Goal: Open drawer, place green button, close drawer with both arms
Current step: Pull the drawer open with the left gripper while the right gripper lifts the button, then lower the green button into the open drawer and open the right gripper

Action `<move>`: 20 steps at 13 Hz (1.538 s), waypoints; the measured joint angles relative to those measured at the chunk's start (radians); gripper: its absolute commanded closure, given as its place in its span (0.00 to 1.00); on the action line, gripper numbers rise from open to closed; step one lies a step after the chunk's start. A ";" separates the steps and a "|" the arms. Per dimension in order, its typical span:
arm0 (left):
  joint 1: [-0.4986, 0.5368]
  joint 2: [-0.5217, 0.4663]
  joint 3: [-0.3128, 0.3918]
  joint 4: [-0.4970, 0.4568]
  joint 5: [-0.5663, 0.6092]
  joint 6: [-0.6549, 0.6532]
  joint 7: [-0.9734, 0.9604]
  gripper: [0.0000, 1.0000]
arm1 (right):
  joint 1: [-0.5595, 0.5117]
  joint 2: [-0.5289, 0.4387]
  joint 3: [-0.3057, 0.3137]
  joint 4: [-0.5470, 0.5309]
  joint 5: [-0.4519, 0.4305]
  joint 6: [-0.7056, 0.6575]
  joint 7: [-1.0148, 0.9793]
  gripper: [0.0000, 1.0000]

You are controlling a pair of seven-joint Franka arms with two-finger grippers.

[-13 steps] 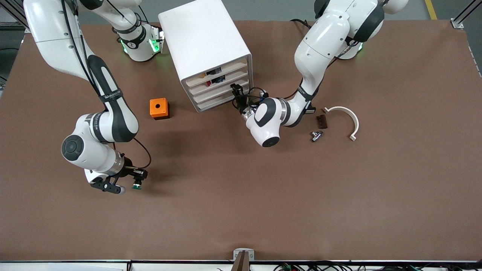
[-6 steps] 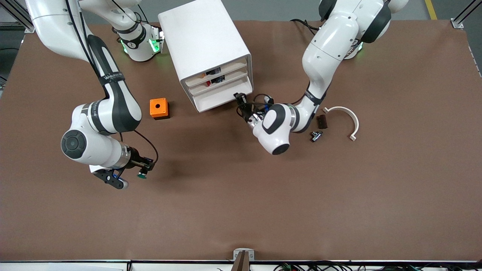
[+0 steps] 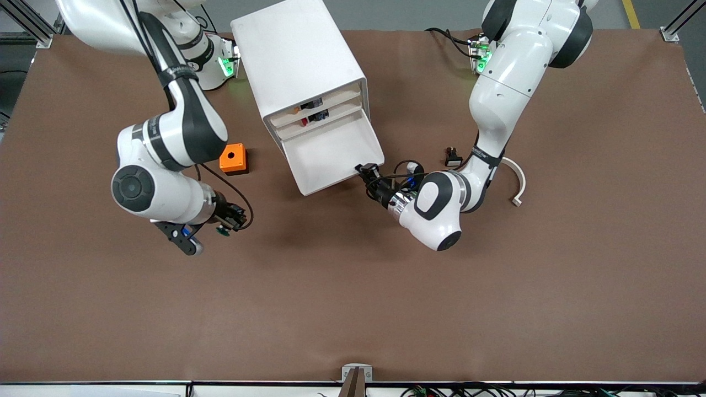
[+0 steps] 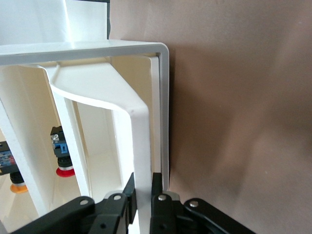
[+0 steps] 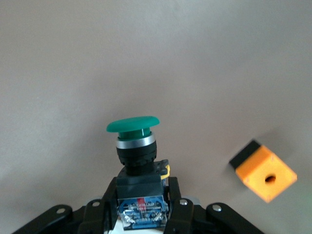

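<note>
Both grippers were clamped: my left gripper [image 3: 365, 169] pinched the drawer [image 3: 331, 154] lip to open it; my right gripper [image 3: 230, 221] held the button [image 5: 136, 142] ready.

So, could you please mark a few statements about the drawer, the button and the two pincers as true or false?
1. The left pincer is shut on the front lip of the drawer, which is pulled out. True.
2. The button lies inside the open drawer. False: the right pincer holds it above bare table.
3. The button's cap is green. True.
4. The orange cube sits on top of the cabinet. False: it rests on the table beside the cabinet, toward the right arm's end.
5. The right pincer is open and empty. False: it is shut on the button's body.
</note>
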 measured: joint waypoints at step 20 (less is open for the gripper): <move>0.212 -0.198 0.085 0.088 0.481 -0.028 0.381 0.01 | 0.410 0.100 -0.009 -0.111 0.029 0.336 0.806 1.00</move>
